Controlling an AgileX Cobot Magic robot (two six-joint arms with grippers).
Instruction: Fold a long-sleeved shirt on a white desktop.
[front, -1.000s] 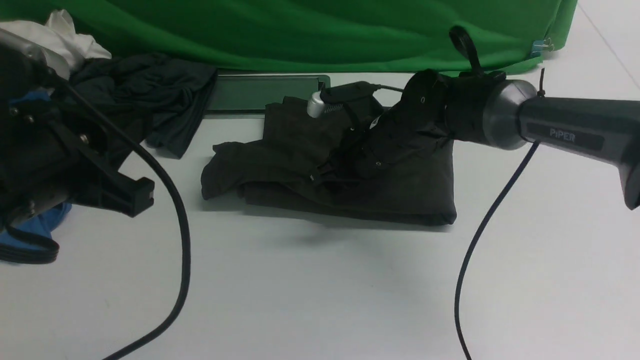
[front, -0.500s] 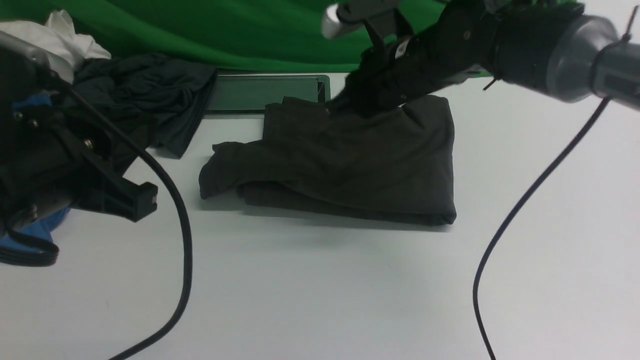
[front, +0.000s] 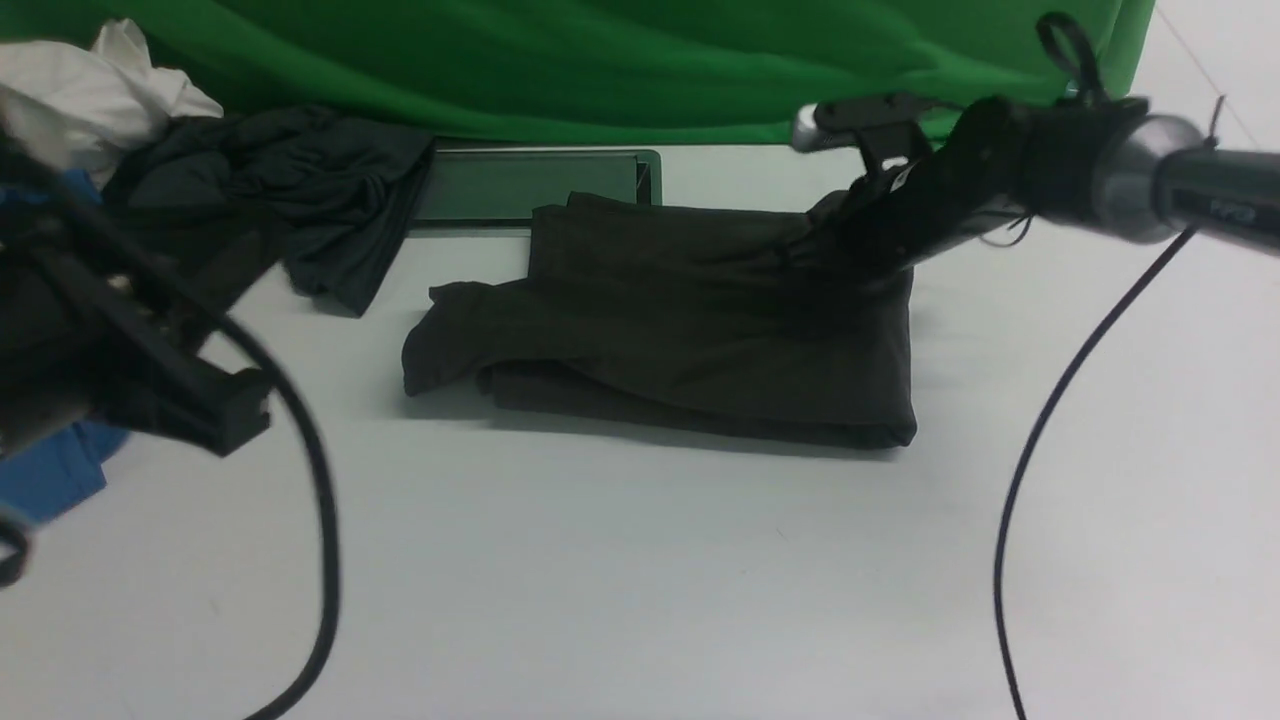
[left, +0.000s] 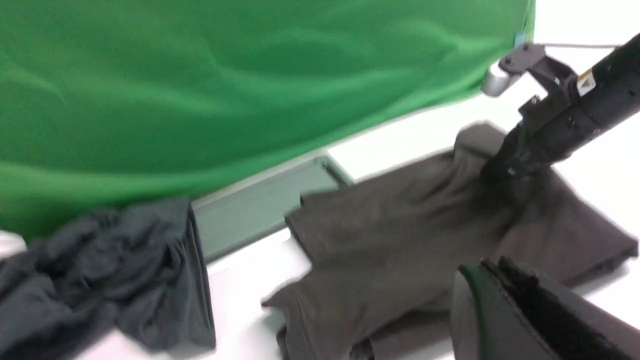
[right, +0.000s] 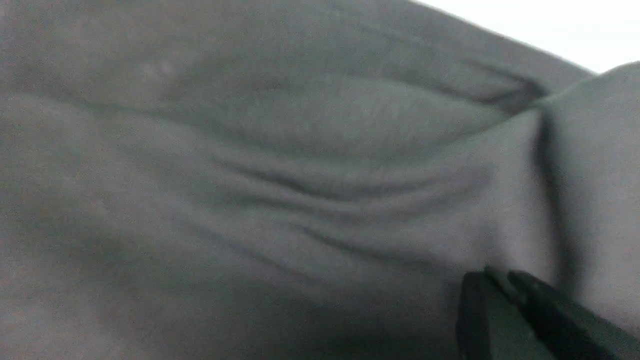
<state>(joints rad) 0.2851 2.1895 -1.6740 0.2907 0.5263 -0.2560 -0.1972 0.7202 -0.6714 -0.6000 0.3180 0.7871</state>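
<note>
The long-sleeved shirt (front: 690, 320) lies folded into a dark rectangle in the middle of the white desktop (front: 640, 580), one sleeve end sticking out at its left. My right gripper (front: 812, 252) is down on the shirt's far right part. In the right wrist view its fingertips (right: 492, 276) are pressed together in the cloth, and creases run toward them. The left wrist view shows the shirt (left: 400, 235) rising in a small peak at the right arm (left: 565, 125). My left gripper (left: 492, 265) is shut and empty, held above the table's left side (front: 235, 412).
A charcoal-grey garment (front: 290, 190), white cloth (front: 90, 75) and blue cloth (front: 50, 480) are piled at the far left. A flat dark panel (front: 530, 185) lies behind the shirt, before the green backdrop (front: 600, 60). Cables (front: 1040, 430) hang from both arms over the table.
My right gripper went from the shirt's middle up over its back edge, then right and down onto its far right part. My left arm shifted slightly left.
</note>
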